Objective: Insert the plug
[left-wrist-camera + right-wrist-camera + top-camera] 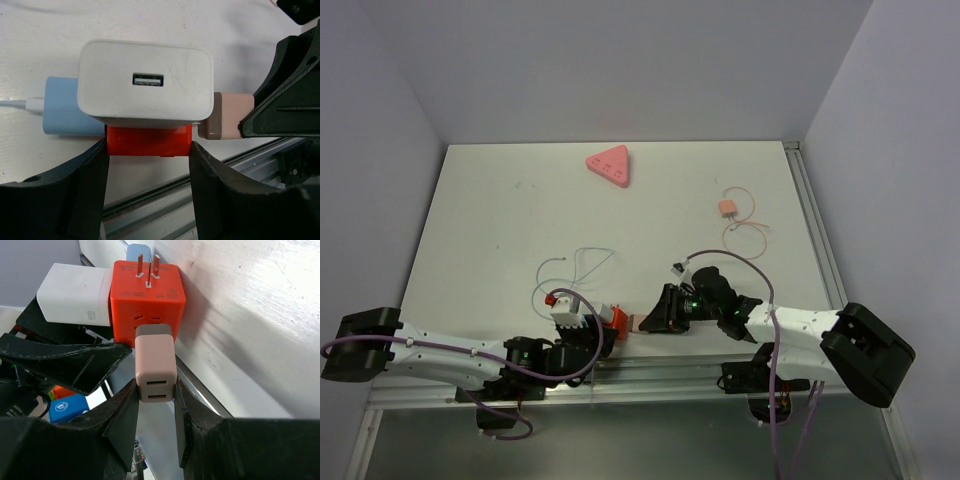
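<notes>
Near edge: a metal rail (650, 375) runs along the front of the tabletop (500, 200), and both my arms work just beyond it.
Left jaws: partly open and clamped on two opposite sides of the orange cube adapter (148, 141), which I hold by the near edge, a little left of centre.
On the cube: a white charger (145, 82) sits on one face with its USB port towards my left wrist camera. A blue plug (60, 107) is on the cube's left side.
Right jaws: almost closed, pinching the pink plug (155, 367) by its flat sides, with its two ports facing my right wrist camera.
Plug position: on the right of the cube, with its grey front end just short of the socket face. A sliver of metal prong shows between them, so I judge it not yet fully seated.
Step in hand: the push home, right towards left, with the cube braced.
Next move: a short, straight press along the plug's axis with no twist, the left grip firm so the cube does not slide. After that, only the plug should be released.
Farther out: a white cable (575, 270) loops beyond the cube, and a small orange connector (725, 208) on a thin wire lies far right. A pink triangle (610, 165) lies near the far edge.
</notes>
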Controlling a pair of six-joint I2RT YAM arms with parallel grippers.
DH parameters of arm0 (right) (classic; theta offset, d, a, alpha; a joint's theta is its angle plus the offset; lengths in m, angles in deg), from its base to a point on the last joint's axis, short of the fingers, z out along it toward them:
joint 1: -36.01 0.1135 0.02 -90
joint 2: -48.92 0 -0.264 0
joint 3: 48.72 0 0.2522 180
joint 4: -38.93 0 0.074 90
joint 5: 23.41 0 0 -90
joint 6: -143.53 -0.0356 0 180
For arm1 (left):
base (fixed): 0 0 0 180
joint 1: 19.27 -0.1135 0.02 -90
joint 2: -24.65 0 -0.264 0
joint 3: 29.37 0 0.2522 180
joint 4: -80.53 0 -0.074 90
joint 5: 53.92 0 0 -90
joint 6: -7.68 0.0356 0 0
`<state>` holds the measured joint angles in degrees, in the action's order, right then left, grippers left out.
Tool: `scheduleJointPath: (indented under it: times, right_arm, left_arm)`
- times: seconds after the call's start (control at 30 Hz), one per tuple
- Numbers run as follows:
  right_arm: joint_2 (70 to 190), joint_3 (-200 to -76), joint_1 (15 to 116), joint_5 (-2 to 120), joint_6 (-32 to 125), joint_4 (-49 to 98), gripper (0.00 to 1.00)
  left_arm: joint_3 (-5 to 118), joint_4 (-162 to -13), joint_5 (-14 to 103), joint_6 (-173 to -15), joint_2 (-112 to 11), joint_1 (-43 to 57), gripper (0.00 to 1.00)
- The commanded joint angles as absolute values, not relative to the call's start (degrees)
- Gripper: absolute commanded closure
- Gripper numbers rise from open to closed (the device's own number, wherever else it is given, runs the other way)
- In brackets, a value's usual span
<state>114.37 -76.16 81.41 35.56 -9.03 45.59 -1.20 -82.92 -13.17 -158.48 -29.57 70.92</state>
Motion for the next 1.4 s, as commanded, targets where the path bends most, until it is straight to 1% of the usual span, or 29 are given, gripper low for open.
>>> scheduleJointPath:
  times: [0.0, 0.27, 0.43, 0.63, 1.07, 1.37]
  right_arm:
    - [115.4, -77.4, 81.7, 35.5, -8.7, 48.8, 1.00]
    - [118.7, -76.7, 82.0, 34.2, -9.7, 52.5, 1.00]
    - [118.4, -77.4, 82.1, 34.1, -9.0, 52.3, 1.00]
    - [116.5, -78.1, 82.2, 34.5, -8.3, 50.5, 1.00]
    - [117.1, -80.2, 82.3, 34.2, -7.6, 48.8, 1.00]
    - [116.1, -80.2, 82.1, 36.5, -7.6, 46.7, 1.00]
  left_arm:
    - [-0.9, -80.8, -9.8, -159.2, -30.2, 70.7, 1.00]
    - [-1.8, -83.0, -8.7, -159.0, -31.2, 70.8, 1.00]
    - [-2.0, -83.9, -8.0, -159.0, -31.5, 70.8, 1.00]
    - [-3.1, -84.3, -7.7, -159.4, -29.8, 70.8, 1.00]
    - [-4.1, -87.0, -6.4, -158.3, -29.5, 70.7, 1.00]
    - [-4.4, -86.1, -6.1, -159.2, -28.8, 70.8, 1.00]
